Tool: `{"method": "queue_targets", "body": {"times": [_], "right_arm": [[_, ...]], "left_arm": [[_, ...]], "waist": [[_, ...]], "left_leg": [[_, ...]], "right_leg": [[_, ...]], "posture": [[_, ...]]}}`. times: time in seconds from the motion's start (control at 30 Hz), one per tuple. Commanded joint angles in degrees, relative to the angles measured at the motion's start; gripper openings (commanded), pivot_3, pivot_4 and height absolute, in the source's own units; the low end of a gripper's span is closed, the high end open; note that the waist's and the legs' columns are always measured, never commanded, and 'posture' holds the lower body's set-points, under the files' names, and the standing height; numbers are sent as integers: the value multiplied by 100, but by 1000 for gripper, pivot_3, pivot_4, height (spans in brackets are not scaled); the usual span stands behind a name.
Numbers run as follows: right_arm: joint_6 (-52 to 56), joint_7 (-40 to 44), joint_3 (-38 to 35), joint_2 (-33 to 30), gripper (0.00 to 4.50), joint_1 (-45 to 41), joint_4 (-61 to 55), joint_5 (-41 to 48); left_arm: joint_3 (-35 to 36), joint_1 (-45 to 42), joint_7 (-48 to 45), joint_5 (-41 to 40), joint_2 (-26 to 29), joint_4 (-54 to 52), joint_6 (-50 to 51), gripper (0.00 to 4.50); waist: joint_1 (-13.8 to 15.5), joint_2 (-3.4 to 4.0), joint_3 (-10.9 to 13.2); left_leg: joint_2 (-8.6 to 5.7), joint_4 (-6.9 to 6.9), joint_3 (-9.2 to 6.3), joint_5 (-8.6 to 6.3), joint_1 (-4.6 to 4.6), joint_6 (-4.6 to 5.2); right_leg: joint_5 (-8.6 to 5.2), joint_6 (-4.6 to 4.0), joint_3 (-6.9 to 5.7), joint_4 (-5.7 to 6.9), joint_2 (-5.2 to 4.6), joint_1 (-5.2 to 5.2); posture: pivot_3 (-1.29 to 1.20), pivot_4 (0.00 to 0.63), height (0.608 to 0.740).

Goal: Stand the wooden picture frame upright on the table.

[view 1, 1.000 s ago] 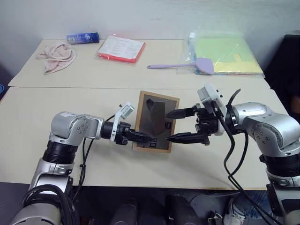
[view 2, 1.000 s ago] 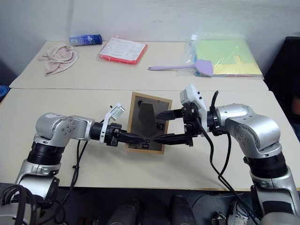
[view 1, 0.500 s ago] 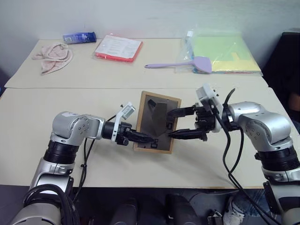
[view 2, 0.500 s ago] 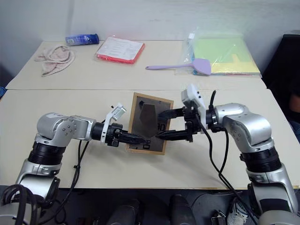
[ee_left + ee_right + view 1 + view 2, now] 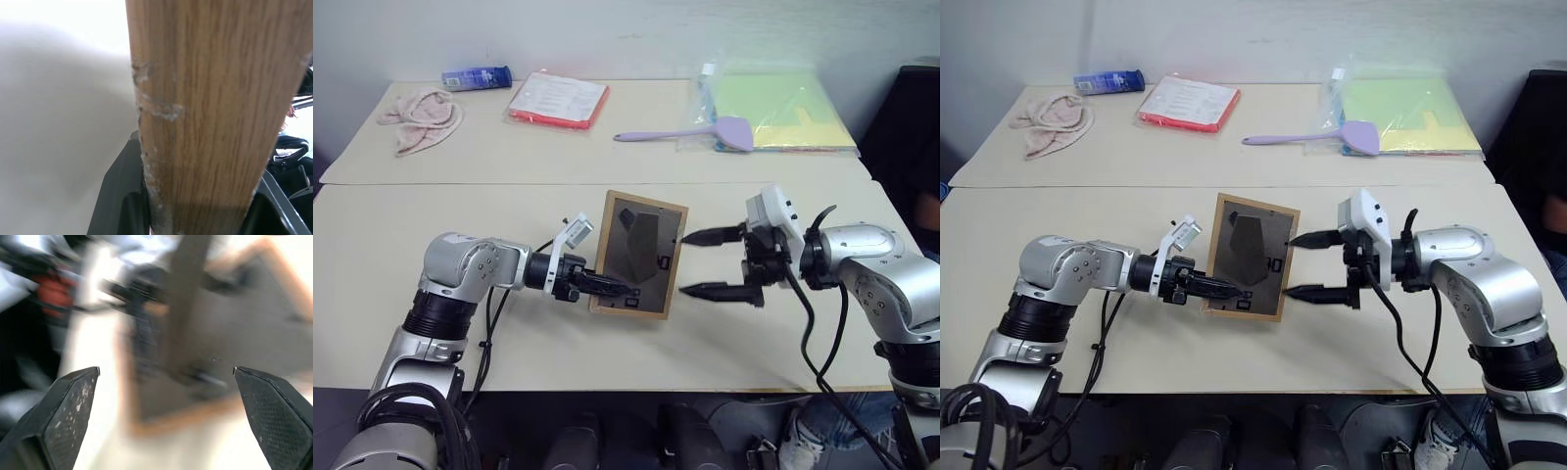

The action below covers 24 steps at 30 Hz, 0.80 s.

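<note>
Two claws, two jobs: my left claw pinches the frame's left edge, propping it back-side toward me mid-bench; my right claw hangs wide just right, ready for the stand.

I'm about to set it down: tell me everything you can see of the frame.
The frame is a small light-wood rectangle, its dark grey back with a fold-out stand facing the camera. It is tilted above the table. The left gripper is shut on its lower left edge. The open right gripper hangs beside its right edge, apart from it. Its front is hidden.
</note>
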Motion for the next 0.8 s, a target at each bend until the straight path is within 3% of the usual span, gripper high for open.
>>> {"method": "queue_targets", "body": {"times": [0.03, 0.2, 0.3, 0.43, 0.47, 0.53, 0.73, 0.8], "right_arm": [[-2732, 205, -297, -216, 4500, 183, 461, -1114], [-9000, -1585, 2, 185, 4500, -417, 2745, -4325], [-10791, -2839, -410, 893, 4500, -948, 3561, -5889], [-11403, -4449, -988, 1670, 4500, -1416, 3878, -7538], [-11310, -4890, -1011, 1736, 4321, -1496, 3856, -7900], [-11067, -5685, -924, 1753, 3905, -1627, 3864, -8427], [-10195, -7699, -19, 1364, 1962, -1860, 3899, -9635], [-10115, -8187, 255, 1204, 1778, -1865, 3796, -9801]], "left_arm": [[227, -74, -192, -293, 181, -295, 173, 1280], [335, -181, -229, -562, 239, -391, 571, 1280], [470, -258, -183, -741, 164, -324, 850, 1280], [561, -312, -146, -873, 125, -326, 1082, 1280], [561, -316, -115, -872, 123, -320, 1100, 1280], [566, -314, -93, -896, 123, -307, 1137, 1280], [604, -250, -61, -923, 118, -369, 1207, 1280], [653, -276, -45, -917, 116, -286, 1214, 1280]], "waist": [[7, -1, 0], [-44, -1, 0], [-103, -3, 2], [-189, -2, 1], [-196, -2, 1], [-204, -2, 1], [-203, -1, 1], [-206, -1, 1]], "left_leg": [[0, -1, 0, 0, -2, 0], [-2, 1, 15, 1, 7, 0], [0, -6, 54, 5, 6, -7], [3, -5, 57, 10, 0, -15], [2, -6, 57, 10, 1, -15], [2, -5, 54, 11, 1, -17], [1, -4, 53, 13, 2, -21], [1, -5, 53, 13, 3, -22]], "right_leg": [[0, 0, -1, 0, 1, 0], [0, 1, 8, 4, 4, -1], [0, 1, 15, 25, 17, -47], [0, 1, 22, 68, 30, -71], [-1, 0, 26, 70, 32, -74], [-1, -1, 29, 72, 46, -78], [-2, -3, 40, 77, 80, -80], [-3, -5, 43, 79, 82, -83]], "posture": [[0, 150, 740], [0, 150, 740], [0, 150, 740], [0, 150, 740], [0, 150, 740], [0, 150, 740], [0, 150, 740], [0, 150, 740]]}}
